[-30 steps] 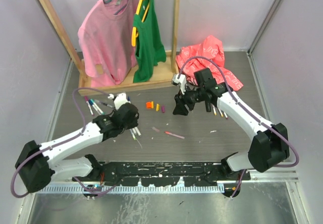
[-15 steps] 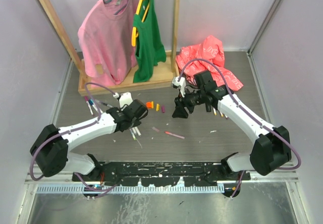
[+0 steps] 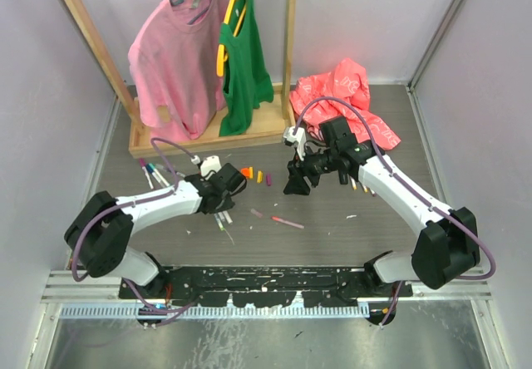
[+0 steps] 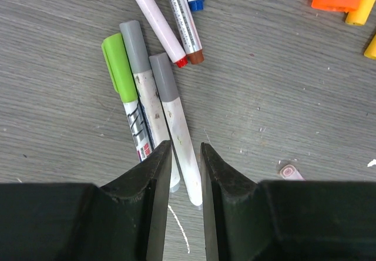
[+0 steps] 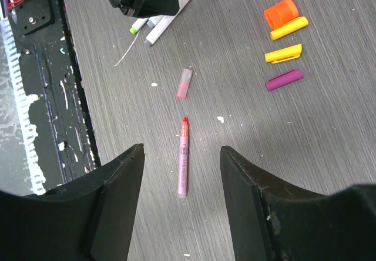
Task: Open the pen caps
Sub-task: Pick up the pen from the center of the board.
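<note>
Grey wood-grain counter [image 3: 332, 219]. Centre: orange cap [image 5: 281, 12], 2 yellow caps [image 5: 283, 53], purple cap [image 5: 284, 79], in a row, close tog. 5 o'clock of them: pink pen [image 5: 183, 157], red tip bare, w/ pink cap [image 5: 184, 83] just off the tip, apart. 7 o'clock: pen cluster [image 4: 158, 96], incl. 1 green-capped & 2 grey-capped side by side. 9 o'clock: more pens [image 3: 154, 172]. 1 o'clock: red cloth [image 3: 341, 95]. 11 o'clock: wooden rack base [image 3: 208, 140].
</note>
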Available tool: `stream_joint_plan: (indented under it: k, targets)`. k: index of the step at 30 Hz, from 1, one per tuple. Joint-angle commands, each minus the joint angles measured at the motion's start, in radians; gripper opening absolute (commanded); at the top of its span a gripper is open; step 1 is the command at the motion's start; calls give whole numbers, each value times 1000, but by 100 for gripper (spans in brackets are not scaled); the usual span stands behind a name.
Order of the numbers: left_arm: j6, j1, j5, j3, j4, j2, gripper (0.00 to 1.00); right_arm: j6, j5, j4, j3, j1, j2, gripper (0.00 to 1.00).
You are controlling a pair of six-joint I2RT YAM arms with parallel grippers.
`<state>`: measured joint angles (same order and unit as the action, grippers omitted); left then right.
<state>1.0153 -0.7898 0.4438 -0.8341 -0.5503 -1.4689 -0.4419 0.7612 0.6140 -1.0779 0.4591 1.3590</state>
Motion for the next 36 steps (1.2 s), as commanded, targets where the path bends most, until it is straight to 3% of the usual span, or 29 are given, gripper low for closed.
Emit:
stream_joint_plan:
  k: [1,19,29,36]
  targets:
    - [13,31,-39,-27,53,-14,27,-10,26,-27,-5,1,-20,60]
    - [46,58,-138,-59,-29,-120,29,-14,42,-19,-8,1,-24,60]
    - [59,58,-150,-52,-47,-94,29,-14,36,-17,-10,2,-31,60]
    - [57,57,-131,-64,-92,-76,13,-15,41,-16,-9,2,-37,60]
